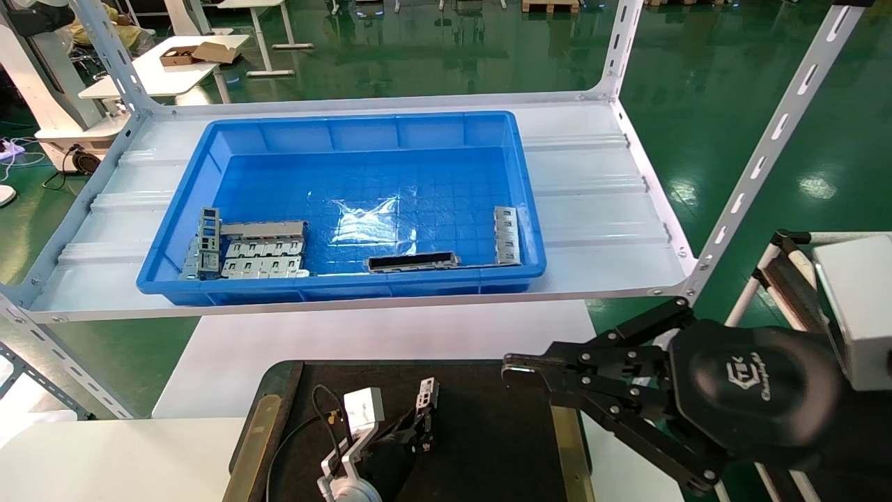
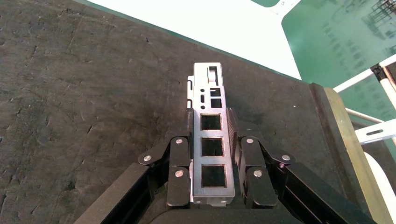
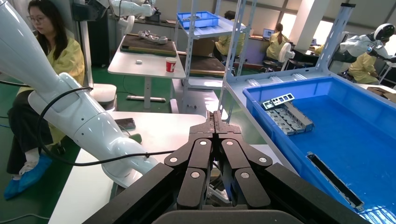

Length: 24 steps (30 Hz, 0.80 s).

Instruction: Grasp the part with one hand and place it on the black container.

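My left gripper is shut on the part, a slim silver-grey bar with rectangular cutouts, low over the middle of the black container. In the left wrist view the part lies lengthwise between the fingers of the left gripper, its tip sticking out past them over the matte black container. I cannot tell whether the part touches the surface. My right gripper is shut and empty, hovering by the container's right edge; in the right wrist view it has its fingertips pressed together.
A blue bin stands on the white shelf behind the container. It holds grey slotted plates, a dark-centred frame strip and another ladder-like bar. Brass strips line the container's sides. Slanted shelf posts stand at the right.
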### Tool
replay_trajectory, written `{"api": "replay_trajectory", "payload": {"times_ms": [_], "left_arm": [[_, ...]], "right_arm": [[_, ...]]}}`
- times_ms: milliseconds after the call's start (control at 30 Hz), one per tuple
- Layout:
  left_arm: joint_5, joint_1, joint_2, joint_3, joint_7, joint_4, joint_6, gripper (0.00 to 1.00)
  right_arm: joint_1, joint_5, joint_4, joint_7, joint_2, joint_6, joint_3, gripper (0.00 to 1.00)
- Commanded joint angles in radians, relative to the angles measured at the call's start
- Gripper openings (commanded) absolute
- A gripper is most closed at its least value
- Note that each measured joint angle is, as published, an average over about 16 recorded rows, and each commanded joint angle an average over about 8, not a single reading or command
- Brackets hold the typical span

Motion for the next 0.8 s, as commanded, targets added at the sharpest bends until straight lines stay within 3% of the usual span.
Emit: {"api": "replay_trajectory", "payload": {"times_ms": [33,67,500,800], "left_arm": [[-0.013,-0.003,0.0,0.011,0.001,-0.002,-0.01,0.96],[-0.018,-0.004,-0.001,0.015,0.002,-0.003,-0.014,1.0],[-0.023,-0.018,-0.022,0.042,0.004,-0.038,-0.015,1.0],[0.066,0.003,-0.157,0.014,0.022,-0.195,0.148,1.0]], "right_arm": [[0.0,0.0,0.0,0.0,0.0,0.0,0.0,1.0],[0.0,0.0,0.0,0.0,0.0,0.0,0.0,1.0],[0.0,0.001,0.0,0.0,0.0,0.0,-0.001,1.0],[0.0,0.001,0.0,-0.001,0.001,0.001,-0.001,1.0]]}}
